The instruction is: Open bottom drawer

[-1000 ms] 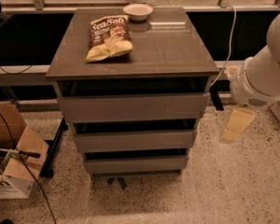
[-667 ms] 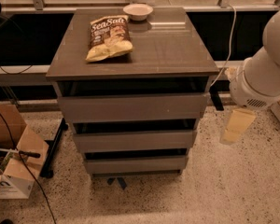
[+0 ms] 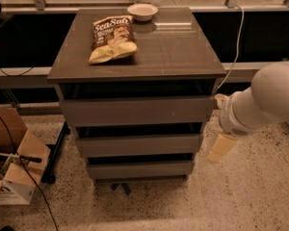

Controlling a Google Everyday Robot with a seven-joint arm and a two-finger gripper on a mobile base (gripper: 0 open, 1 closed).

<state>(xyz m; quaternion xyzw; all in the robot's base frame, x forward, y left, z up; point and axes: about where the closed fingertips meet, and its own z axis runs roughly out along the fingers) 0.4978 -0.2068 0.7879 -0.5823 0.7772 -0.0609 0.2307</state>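
Note:
The grey-brown cabinet (image 3: 135,57) has three flat handleless drawer fronts. The bottom drawer (image 3: 139,169) is the lowest and narrowest-looking, with a dark gap above it; its inside is hidden. The middle drawer (image 3: 139,145) and top drawer (image 3: 137,110) sit above it. My gripper (image 3: 221,147) hangs from the white arm (image 3: 265,102) just right of the cabinet, level with the middle drawer and apart from the bottom drawer's right end.
A chip bag (image 3: 112,38) and a small white bowl (image 3: 142,11) lie on the cabinet top. Cardboard boxes (image 3: 12,170) and cables are on the floor at the left. A dark ledge with a white cable (image 3: 238,37) runs behind the cabinet.
My arm and gripper have moved left and a little down, closer to the cabinet's right side. The drawers have not moved.

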